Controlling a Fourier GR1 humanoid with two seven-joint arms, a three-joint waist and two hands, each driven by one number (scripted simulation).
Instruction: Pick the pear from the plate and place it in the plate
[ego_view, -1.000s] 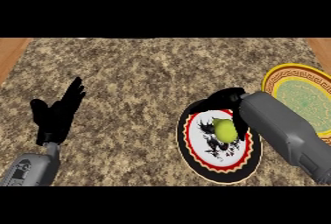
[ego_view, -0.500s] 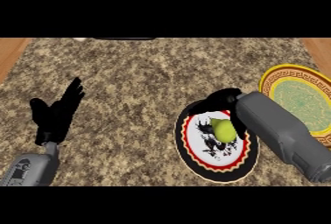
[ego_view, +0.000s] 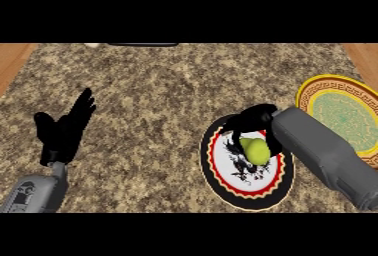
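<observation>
The speckled brown granite tabletop fills most of the view. On its right side lie two plates, just beside each other. The round black-rimmed plate with a red ring and white centre is nearer. The round yellow-rimmed plate with a green centre is farther right and partly cut off by the edge.

The left hand rests open at the left, fingers straight and pointing up, well apart from both plates. The right hand reaches over the black-rimmed plate, its fingers curled down around the fruit. We judge the pick to be the step in hand, and the lift not yet begun, as far as we can tell. The next move calls for raising the fruit clear of the rim and carrying it right and far to the yellow-rimmed plate.

The small yellow-green pear sits on the black-rimmed plate's white centre (its far side is hidden under the fingers). It looks smooth and rounded, so it may roll when set down.
</observation>
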